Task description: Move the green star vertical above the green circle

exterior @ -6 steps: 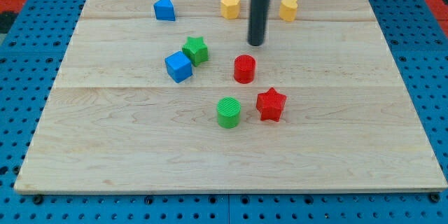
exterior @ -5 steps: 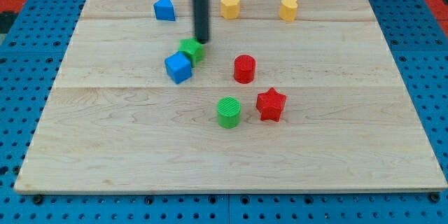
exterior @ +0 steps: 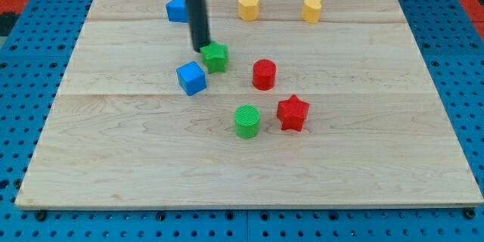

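Tool: it's a plain dark rod, no jaws to spread or press, nothing pinched; my tip (exterior: 202,48) sits right at the far-left edge of the green star (exterior: 215,57), looking as if it touches it.
Green star: near the middle of the surface (exterior: 113,159), just far-right of the blue cube (exterior: 191,78), a small gap between them.
Green circle: the green cylinder (exterior: 246,121) stands nearer and to the right of the star, well apart from it.
Red star: (exterior: 293,113) just right of the green cylinder, a clear gap between them.
Red cylinder: (exterior: 264,74) right of the green star, far side of the green cylinder.
Far row: a blue block (exterior: 175,8), partly hidden behind the rod, and two yellow blocks (exterior: 248,5) (exterior: 311,8) to its right.
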